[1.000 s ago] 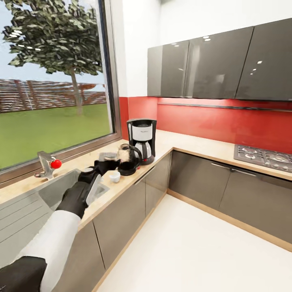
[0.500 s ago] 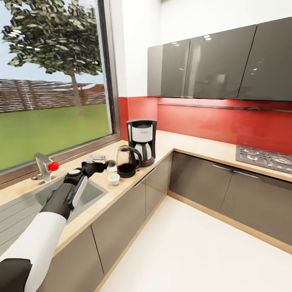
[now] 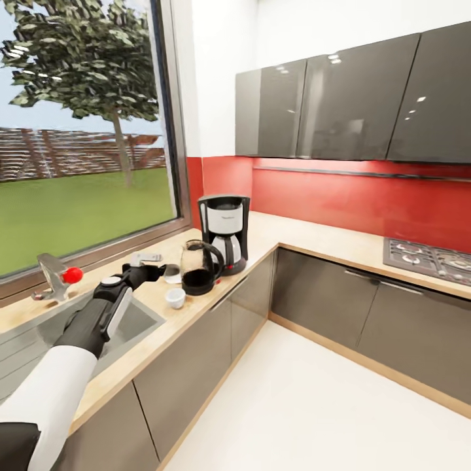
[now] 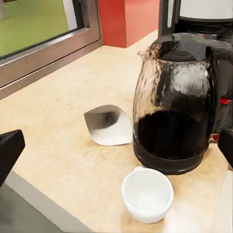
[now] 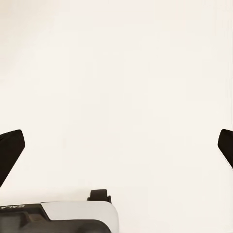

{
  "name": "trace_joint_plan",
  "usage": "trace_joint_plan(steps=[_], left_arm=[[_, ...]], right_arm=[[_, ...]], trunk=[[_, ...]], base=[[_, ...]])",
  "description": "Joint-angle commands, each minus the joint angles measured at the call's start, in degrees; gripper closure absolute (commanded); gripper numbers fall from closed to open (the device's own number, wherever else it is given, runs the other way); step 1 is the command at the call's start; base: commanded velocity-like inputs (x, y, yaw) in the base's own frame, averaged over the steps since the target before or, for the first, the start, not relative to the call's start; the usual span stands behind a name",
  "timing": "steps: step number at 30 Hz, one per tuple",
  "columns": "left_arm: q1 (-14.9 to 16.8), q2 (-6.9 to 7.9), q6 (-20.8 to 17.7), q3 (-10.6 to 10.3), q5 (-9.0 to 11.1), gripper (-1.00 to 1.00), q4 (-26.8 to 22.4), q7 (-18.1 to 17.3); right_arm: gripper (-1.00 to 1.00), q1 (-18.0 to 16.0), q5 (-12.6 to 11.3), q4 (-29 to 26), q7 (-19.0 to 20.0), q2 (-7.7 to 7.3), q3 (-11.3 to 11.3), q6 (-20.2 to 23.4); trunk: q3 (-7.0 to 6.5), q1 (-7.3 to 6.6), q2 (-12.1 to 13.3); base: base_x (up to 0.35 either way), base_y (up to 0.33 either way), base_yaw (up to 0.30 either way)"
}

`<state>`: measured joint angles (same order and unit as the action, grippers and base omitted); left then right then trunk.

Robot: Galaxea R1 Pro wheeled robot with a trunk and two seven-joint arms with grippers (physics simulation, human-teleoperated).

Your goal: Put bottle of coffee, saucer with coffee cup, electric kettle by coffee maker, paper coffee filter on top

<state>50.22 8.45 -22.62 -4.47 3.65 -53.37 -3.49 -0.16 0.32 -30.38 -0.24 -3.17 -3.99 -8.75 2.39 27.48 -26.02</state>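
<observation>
The left arm's fingers (image 4: 8, 153) stand spread wide and released, holding nothing, one black tip at each edge of the left wrist view. Between them on the pale beige surface (image 4: 58, 97) lie the task's things: the coffee cup (image 4: 147, 194), white and upright, sits nearest, just in front of the electric kettle (image 4: 174, 107) and very near its black base, though contact cannot be told. The paper coffee filter (image 4: 109, 125) lies on its side, its open mouth showing, just beside the kettle on the window side. The coffee maker (image 4: 194, 14) rises directly behind the kettle.

In the head view the left gripper (image 3: 154, 269) hovers low over the surface by the sink (image 3: 124, 324), pointing at the filter (image 3: 173, 273), with the cup (image 3: 174, 297), kettle (image 3: 199, 267) and coffee maker (image 3: 224, 233) lined up toward the corner of the worktop. A faucet with a red knob (image 3: 57, 278) stands below the window.

The right arm's fingers (image 5: 9, 150) are likewise spread apart and empty, over a plain pale floor (image 5: 116, 87)
</observation>
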Motion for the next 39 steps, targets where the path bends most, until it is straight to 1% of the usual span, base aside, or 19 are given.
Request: trace_joint_plan(steps=[1, 6, 12, 14, 15, 16, 20, 21, 24, 26, 27, 32, 39], left_arm=[[0.0, 0.16, -0.32, -0.11, 0.39, -1.0, -0.07, 0.05], [-1.83, 0.43, -0.3, -0.02, 0.39, -1.0, -0.07, 0.06], [-2.15, 0.8, -0.28, 0.05, 0.39, -1.0, -0.07, 0.02], [-2.24, 1.43, -0.27, 0.07, 0.49, -1.0, -0.07, 0.03], [-2.29, 2.35, -0.41, 0.07, 0.74, -1.0, -0.01, 0.05], [-2.3, 2.7, -0.36, 0.08, 0.84, -1.0, 0.0, 0.06], [-2.38, 3.14, -0.2, 0.13, 0.56, -1.0, 0.05, 0.0], [-2.39, 3.52, -0.21, 0.14, 0.53, -1.0, 0.13, -0.01], [-2.45, 5.73, -0.11, -0.04, 0.57, -1.0, 1.38, -0.41], [-2.61, 6.6, -0.03, -0.18, 0.55, -1.0, 2.92, -0.55], [-4.08, 6.99, 0.54, -0.39, 0.48, -1.0, 5.25, -0.62], [-5.73, 7.14, 4.14, -0.52, 0.51, -1.0, 6.94, -0.66], [-6.08, 7.04, 4.99, -0.7, 0.48, -1.0, 9.39, -0.67]], right_arm=[[-1.0, -0.02, 0.03, -0.03, -0.02, 0.01, -0.05, -0.12], [-1.0, 0.0, 0.03, 0.06, -0.02, 0.01, -0.05, -0.12], [-1.0, -0.02, 0.06, 0.06, -0.02, 0.01, -0.05, -0.12], [-1.0, -0.02, 0.1, 0.06, -0.02, 0.01, -0.05, -0.12], [-1.0, -0.02, 0.11, 0.19, -0.02, 0.01, -0.05, -0.12], [-1.0, -0.02, 0.1, 0.5, -0.02, 0.01, -0.05, -0.12], [-1.0, -0.02, 0.12, 1.03, -0.02, 0.01, -0.05, -0.12], [-1.0, -0.02, 0.12, 1.06, -0.02, 0.01, -0.05, -0.12], [-1.0, -0.02, 0.12, 1.1, -0.02, 0.01, -0.03, -0.12], [-1.0, -0.02, 0.12, 1.15, -0.02, 0.01, 0.01, -0.12], [-1.0, -0.02, 0.12, 1.19, -0.02, 0.01, 0.03, -0.12], [-1.0, -0.02, 0.12, 1.2, -0.02, 0.01, 0.03, -0.12], [-1.0, -0.02, 0.12, 1.2, -0.02, 0.01, 0.04, -0.12]], trunk=[[0.12, 0.06, -0.11], [0.12, 0.06, -0.11], [0.12, 0.06, -0.11], [0.12, 0.06, -0.11], [0.12, 0.06, -0.11], [0.12, 0.06, -0.11], [0.12, 0.06, -0.11], [0.12, 0.06, -0.11], [0.12, 0.06, -0.11], [0.12, 0.06, -0.11], [0.12, 0.06, -0.11], [0.12, 0.06, -0.11], [0.12, 0.06, -0.11]], base=[[0.272, -0.168, 0.0], [0.29, -0.162, 0.0], [0.329, -0.048, 0.0], [0.324, 0.065, 0.0], [0.277, 0.181, 0.0], [0.215, 0.199, 0.0], [0.066, 0.07, 0.0], [0.019, 0.02, 0.0], [0.008, 0.009, 0.0], [0.003, 0.003, 0.0], [0.111, 0.001, 0.0], [0.255, 0.005, 0.0], [0.078, 0.001, 0.0]])
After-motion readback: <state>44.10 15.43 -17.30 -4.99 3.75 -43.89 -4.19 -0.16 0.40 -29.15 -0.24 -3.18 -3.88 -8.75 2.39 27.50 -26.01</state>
